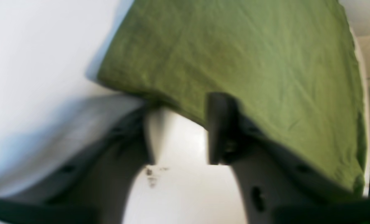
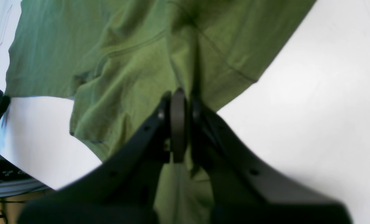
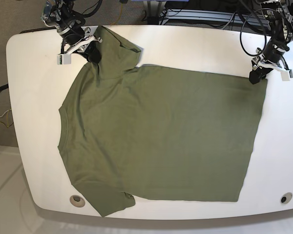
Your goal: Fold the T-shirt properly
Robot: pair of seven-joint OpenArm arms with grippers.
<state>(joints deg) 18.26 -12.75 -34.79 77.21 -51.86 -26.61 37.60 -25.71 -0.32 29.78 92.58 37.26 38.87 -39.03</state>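
The left wrist view, blurred, shows the left fingers (image 1: 181,130) seemingly parted at the T-shirt (image 1: 234,62) hem, the right wrist view the right fingers (image 2: 178,124) clenched on sleeve cloth, the base view the shirt flat on the white tabletop (image 3: 29,73)

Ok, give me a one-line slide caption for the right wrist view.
Right gripper shut on a bunched fold of the olive T-shirt near its sleeve, over the white table.
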